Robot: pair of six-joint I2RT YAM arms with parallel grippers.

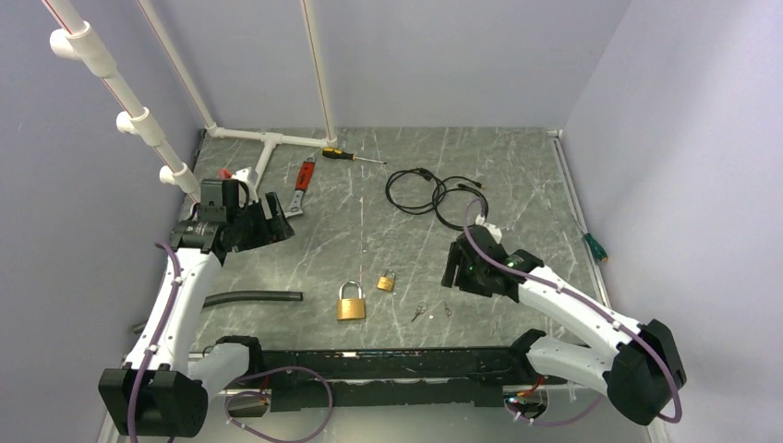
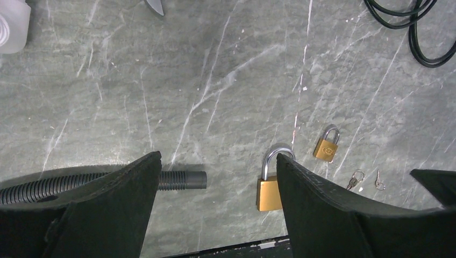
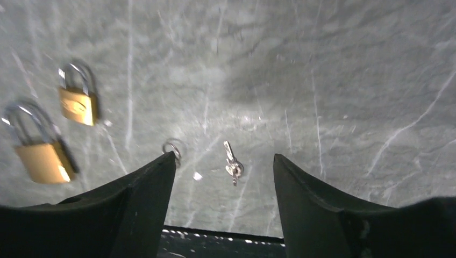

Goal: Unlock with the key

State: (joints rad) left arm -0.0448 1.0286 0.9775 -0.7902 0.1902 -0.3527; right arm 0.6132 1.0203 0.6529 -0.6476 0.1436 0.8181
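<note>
A large brass padlock (image 1: pixel 350 302) and a small brass padlock (image 1: pixel 386 280) lie on the marble table, shackles closed. Two small silver keys (image 1: pixel 420 312) (image 1: pixel 447 310) lie just right of them. In the right wrist view one key (image 3: pixel 232 163) lies between my fingers and the other's key ring (image 3: pixel 173 146) shows at the left fingertip; the padlocks (image 3: pixel 40 153) (image 3: pixel 79 102) are to the left. My right gripper (image 1: pixel 459 268) is open, above and right of the keys. My left gripper (image 1: pixel 268 214) is open and empty, far left; its view shows the large padlock (image 2: pixel 269 188), the small one (image 2: pixel 327 146) and the keys (image 2: pixel 355 180).
A black corrugated hose (image 1: pixel 249 298) lies left of the padlocks. A black cable coil (image 1: pixel 434 192), a yellow-handled screwdriver (image 1: pixel 351 156), a red-handled tool (image 1: pixel 301 183) and white pipe framing (image 1: pixel 268 140) sit at the back. A black rail (image 1: pixel 388 365) runs along the near edge.
</note>
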